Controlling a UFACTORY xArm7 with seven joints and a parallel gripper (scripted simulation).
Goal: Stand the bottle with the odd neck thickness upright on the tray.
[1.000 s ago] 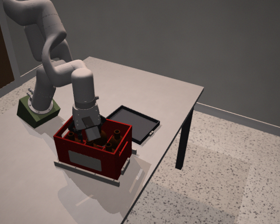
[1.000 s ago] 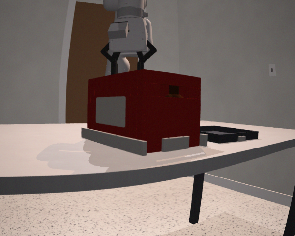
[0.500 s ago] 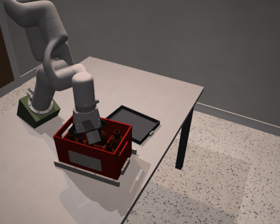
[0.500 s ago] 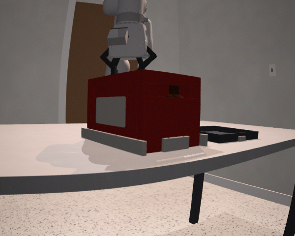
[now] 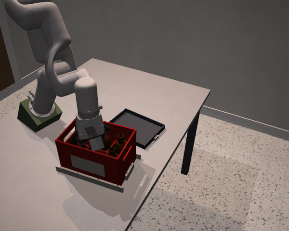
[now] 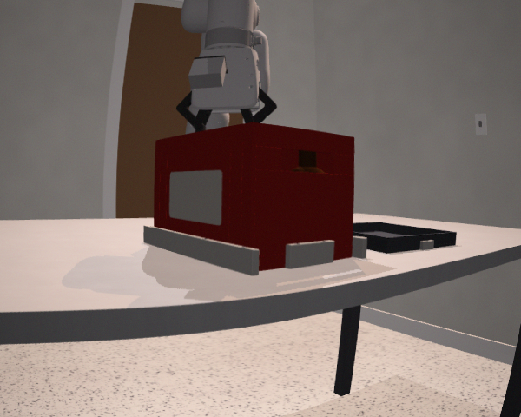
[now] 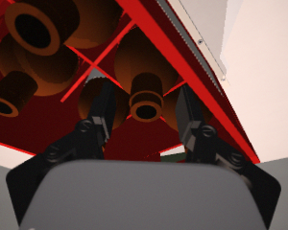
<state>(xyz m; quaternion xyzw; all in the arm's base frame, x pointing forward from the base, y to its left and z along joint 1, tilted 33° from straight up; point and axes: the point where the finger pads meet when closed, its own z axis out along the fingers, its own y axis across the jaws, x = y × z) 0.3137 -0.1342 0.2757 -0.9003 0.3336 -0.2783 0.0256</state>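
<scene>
The red crate (image 5: 65,155) (image 6: 193,152) (image 7: 202,88) stands level on the table, with brown bottles inside. Two necks show at its right end in the top view: a rear bottle (image 5: 120,139) and a front bottle (image 5: 111,151). A bottle neck (image 6: 306,159) shows through the handle slot. My gripper (image 7: 146,96) is open, pointing down into the crate. In the wrist view one bottle (image 7: 146,103) has its neck between the fingers, with a gap on both sides. A large-looking mouth (image 7: 35,34) and another neck (image 7: 12,96) are at left. Neck differences cannot be judged. The tray (image 5: 142,126) (image 6: 404,244) holds nothing.
Grey stop strips (image 5: 89,179) (image 6: 202,250) edge the crate's base. Red dividers (image 7: 93,64) separate the bottles inside. The crate's high walls stand close around the fingers. The tray lies behind the crate near the table edge, with a small grey block (image 5: 156,137) at its side.
</scene>
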